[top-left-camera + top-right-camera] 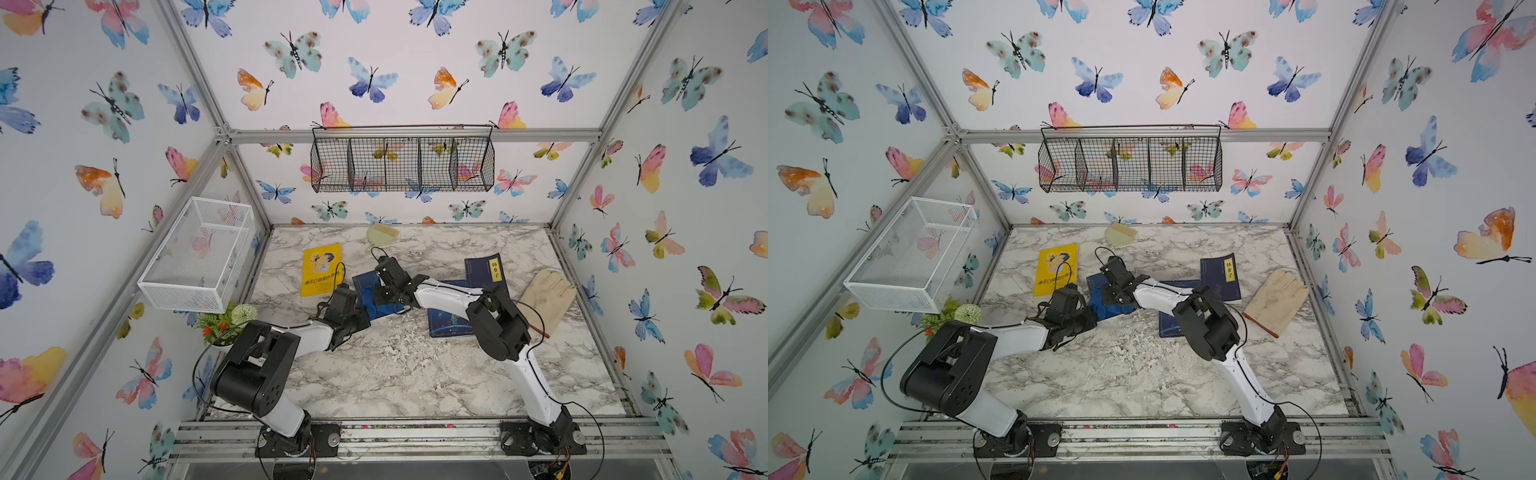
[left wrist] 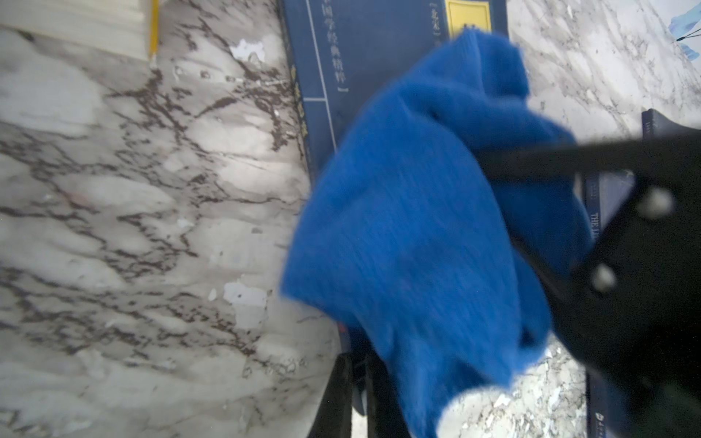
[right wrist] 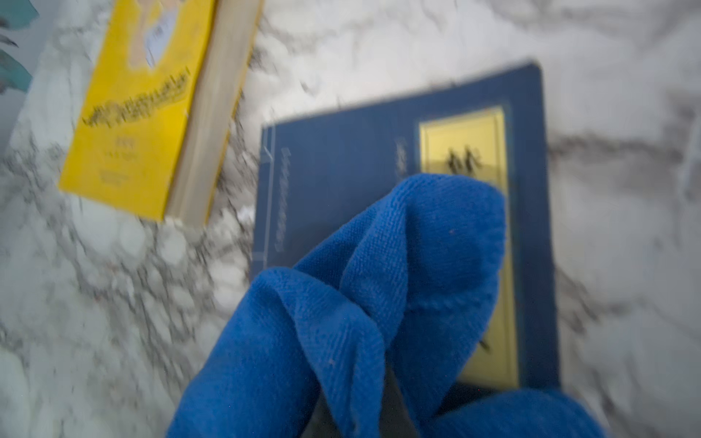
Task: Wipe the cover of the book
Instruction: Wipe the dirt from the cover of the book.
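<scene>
Both arms share one build. The left arm (image 1: 309,334) and the right arm (image 1: 532,376) wear smooth white shells along their links, joined by boxy black housings (image 1: 253,374) with rounded ends. The left housing shows a cluster of small holes on its side. Thin black cables (image 1: 194,371) loop loosely from joint to joint. Each arm stands on a black base plate (image 1: 515,444) with a round silver bolt head, fixed to a grey grooved rail (image 1: 415,434). The left gripper (image 2: 352,379) has flat black fingers.
</scene>
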{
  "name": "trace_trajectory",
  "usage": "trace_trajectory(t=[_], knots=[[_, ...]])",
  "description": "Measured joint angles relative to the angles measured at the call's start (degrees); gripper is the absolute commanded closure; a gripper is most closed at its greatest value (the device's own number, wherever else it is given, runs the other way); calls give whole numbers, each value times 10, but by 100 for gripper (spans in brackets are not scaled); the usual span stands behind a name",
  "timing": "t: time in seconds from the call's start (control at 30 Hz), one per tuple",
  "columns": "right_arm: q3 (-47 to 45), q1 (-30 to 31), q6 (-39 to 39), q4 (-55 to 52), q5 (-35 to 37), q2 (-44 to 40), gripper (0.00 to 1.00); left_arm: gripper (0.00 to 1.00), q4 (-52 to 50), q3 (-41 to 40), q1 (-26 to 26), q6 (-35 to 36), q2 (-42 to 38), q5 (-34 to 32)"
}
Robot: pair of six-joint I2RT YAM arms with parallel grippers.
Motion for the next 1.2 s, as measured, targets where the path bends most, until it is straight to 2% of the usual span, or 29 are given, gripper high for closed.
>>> trace_trajectory(t=[0.1,0.17,0.43,0.53,0.63,1.03,1.13,1.2], knots=[[67,-2,-5,-18,-6,40,98,90,0,0,0,0,0,0],[64,-2,-3,-15,-19,39,98,90,1,0,0,0,0,0],[-151,8,30,110,-78,-66,98,90,0,0,0,-1,0,0],[-184,17,39,132,-89,-83,98,90,0,0,0,-1,0,0],[-159,17,41,114,-95,-72,98,90,-1,0,0,-2,-1,0],[109,-10,52,25,-141,82,98,89,7,-15,-4,-9,-11,0],[107,-13,54,27,-146,83,98,89,9,-16,-4,-9,-11,0],[70,-14,56,51,-147,67,98,89,9,-16,-4,-9,-11,0]])
